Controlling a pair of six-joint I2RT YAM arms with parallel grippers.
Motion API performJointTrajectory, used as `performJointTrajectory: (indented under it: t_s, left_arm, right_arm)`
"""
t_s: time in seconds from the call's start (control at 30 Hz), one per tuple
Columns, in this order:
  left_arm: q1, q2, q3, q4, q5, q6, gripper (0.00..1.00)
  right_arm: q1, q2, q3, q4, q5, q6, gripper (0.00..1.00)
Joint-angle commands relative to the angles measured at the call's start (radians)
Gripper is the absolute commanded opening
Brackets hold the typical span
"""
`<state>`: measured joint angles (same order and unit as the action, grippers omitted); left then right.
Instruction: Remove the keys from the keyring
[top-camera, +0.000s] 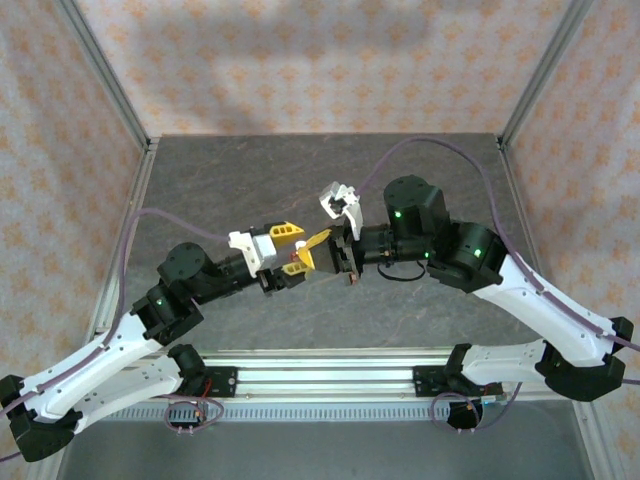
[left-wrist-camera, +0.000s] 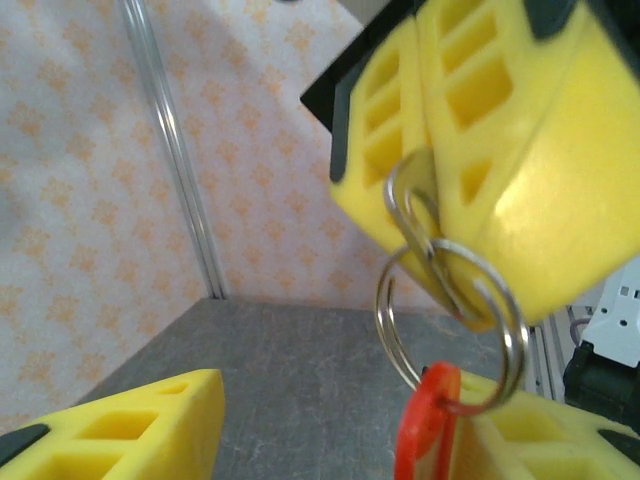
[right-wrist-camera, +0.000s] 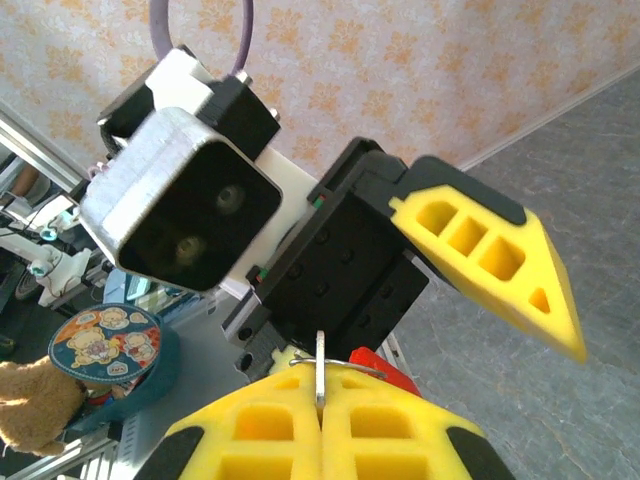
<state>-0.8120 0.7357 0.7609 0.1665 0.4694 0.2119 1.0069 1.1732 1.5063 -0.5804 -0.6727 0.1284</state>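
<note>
A round tin printed with cartoon bears sits at the lower left of the right wrist view, any lettering on it too small to read. A brown plush toy beside it is cut off by the frame edge. The small silvery metal key is mostly buried in the seam of the right gripper, whose yellow fingers are pressed together on it, so only its looped head shows. From it hangs the keyring, a silver split ring with a bright red tag, above the grey stone-patterned desk. The left gripper has its yellow fingers roughly half apart, gripping nothing. The red tag hangs between them, close against one finger, contact unclear.
</note>
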Motion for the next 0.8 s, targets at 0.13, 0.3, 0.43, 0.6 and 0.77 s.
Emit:
performJointTrajectory:
  t_s: [0.13, 0.3, 0.43, 0.6, 0.77]
  left_arm:
    - [-0.005, -0.001, 0.051, 0.027, 0.013, 0.028, 0.56]
    - [-0.006, -0.001, 0.052, 0.024, 0.018, 0.028, 0.36]
    - [-0.006, -0.001, 0.055, 0.027, 0.023, 0.027, 0.26]
    - [-0.006, -0.002, 0.063, 0.034, 0.032, 0.019, 0.28]
    - [-0.006, -0.003, 0.066, 0.037, 0.041, 0.012, 0.32]
  right_arm:
    - [-0.004, -0.029, -0.025, 0.067, -0.026, 0.029, 0.0]
    - [-0.005, -0.03, -0.029, 0.084, -0.043, 0.039, 0.0]
    - [-0.007, -0.03, -0.032, 0.088, -0.045, 0.043, 0.0]
    - [-0.019, -0.038, -0.049, 0.098, -0.047, 0.05, 0.0]
    - [-0.021, -0.043, -0.06, 0.106, -0.05, 0.053, 0.0]
